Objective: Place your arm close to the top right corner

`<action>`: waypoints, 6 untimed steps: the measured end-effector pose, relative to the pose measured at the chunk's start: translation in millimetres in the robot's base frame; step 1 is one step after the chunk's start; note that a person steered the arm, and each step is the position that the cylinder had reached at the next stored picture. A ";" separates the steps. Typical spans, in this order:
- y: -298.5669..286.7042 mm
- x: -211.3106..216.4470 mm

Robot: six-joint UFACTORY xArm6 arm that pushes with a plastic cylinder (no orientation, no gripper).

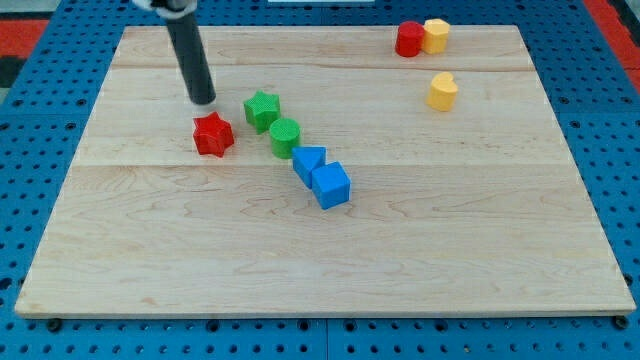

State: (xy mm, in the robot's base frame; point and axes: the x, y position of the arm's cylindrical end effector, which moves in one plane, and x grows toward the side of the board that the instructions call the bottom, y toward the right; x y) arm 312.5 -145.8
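Eight blocks on the wooden board (330,290), and my tip (203,101) sits in the upper left part of it, carrying nothing, touching nothing — just bare rod on wood. The target, the board's top right corner (515,30), lies well apart from the tip, far across toward the view's right and a little toward the view's top. That's the whole story of the coming move: a long slide rightward, slightly up.

What's close? The red star block (213,134) is just below the tip, the green star block (262,109) just to its right, then the green cylinder (284,136), the blue triangular block (308,160) and the blue cube (331,185) trailing off diagonally toward the view's bottom right.

Near the goal: a red block (408,39) and a yellow block (436,35) touching each other by the top edge, and a yellow heart-like block (443,91) below them.

My judgement: a straight line risks clipping the green star early, and the red-yellow pair guards the corner's approach; passing between that pair and the lower yellow block looks cleanest.
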 end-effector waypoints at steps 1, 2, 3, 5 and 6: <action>34.9 -46.4; 99.6 -75.0; 154.8 -96.1; 252.4 -20.7; 362.6 -40.0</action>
